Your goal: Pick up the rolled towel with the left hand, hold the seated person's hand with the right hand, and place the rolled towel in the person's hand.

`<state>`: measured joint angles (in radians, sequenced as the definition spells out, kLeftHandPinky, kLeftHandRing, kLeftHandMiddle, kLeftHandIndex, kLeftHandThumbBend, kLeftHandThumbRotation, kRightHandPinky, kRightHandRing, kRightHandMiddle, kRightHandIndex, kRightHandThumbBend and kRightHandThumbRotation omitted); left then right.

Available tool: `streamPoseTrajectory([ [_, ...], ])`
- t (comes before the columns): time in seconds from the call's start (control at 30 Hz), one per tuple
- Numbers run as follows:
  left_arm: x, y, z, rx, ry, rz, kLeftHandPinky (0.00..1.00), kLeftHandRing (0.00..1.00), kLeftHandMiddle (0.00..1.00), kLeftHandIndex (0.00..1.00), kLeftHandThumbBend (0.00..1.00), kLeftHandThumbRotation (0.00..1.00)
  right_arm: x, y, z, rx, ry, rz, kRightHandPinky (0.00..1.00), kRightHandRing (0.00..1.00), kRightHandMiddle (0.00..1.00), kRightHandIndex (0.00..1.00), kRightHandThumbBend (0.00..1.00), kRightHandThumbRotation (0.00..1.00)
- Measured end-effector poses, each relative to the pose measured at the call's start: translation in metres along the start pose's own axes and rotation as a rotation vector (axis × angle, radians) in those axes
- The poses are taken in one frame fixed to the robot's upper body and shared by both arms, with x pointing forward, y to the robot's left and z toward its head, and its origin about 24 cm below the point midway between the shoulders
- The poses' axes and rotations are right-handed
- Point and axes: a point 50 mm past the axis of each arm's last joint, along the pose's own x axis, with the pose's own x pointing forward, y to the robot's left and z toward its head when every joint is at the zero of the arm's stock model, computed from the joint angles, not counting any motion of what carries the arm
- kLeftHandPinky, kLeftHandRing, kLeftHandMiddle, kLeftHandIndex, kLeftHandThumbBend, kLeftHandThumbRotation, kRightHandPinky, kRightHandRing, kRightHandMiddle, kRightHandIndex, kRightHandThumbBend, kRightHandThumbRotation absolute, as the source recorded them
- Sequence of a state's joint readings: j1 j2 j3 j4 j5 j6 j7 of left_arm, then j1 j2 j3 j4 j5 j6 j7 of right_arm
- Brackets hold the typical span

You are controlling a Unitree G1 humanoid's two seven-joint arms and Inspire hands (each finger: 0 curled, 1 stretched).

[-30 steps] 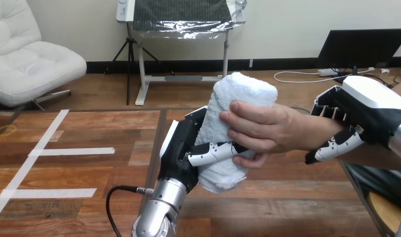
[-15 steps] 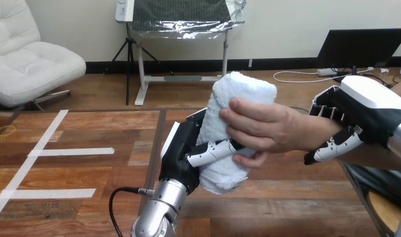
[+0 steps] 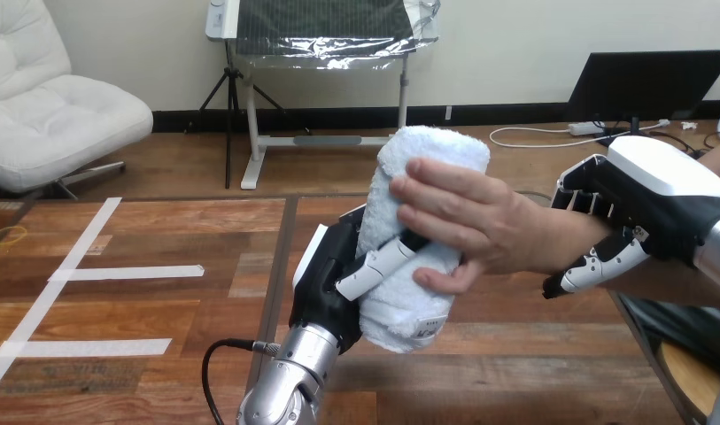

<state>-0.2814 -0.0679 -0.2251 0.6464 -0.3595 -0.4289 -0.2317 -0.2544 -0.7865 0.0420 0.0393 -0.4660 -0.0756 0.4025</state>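
Rolled towel (image 3: 400, 299) being held upright, slightly tilted, mid-handover. Left hand (image 3: 331, 274) clamping fingers (image 3: 374, 266) round lower half, leaving upper half free. Person's hand (image 3: 480, 221) wrapping round middle. Right hand (image 3: 644, 208) curling round person's wrist, probably steadying it.

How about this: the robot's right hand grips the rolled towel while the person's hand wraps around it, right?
Not quite: the robot's left hand grips the rolled towel, as the head view shows. The person's hand does wrap around it.
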Motion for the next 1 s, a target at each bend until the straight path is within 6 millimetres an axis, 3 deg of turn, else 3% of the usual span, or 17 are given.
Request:
streamPoseTrajectory([
  [1.0, -0.0004, 0.0007, -0.0003, -0.037, -0.003, 0.003, 0.29, 0.35, 0.41, 0.44, 0.72, 1.0, 0.0, 0.0006, -0.0003, 0.0, 0.001, 0.009, 0.34, 0.39, 0.44, 0.47, 0.9, 0.18],
])
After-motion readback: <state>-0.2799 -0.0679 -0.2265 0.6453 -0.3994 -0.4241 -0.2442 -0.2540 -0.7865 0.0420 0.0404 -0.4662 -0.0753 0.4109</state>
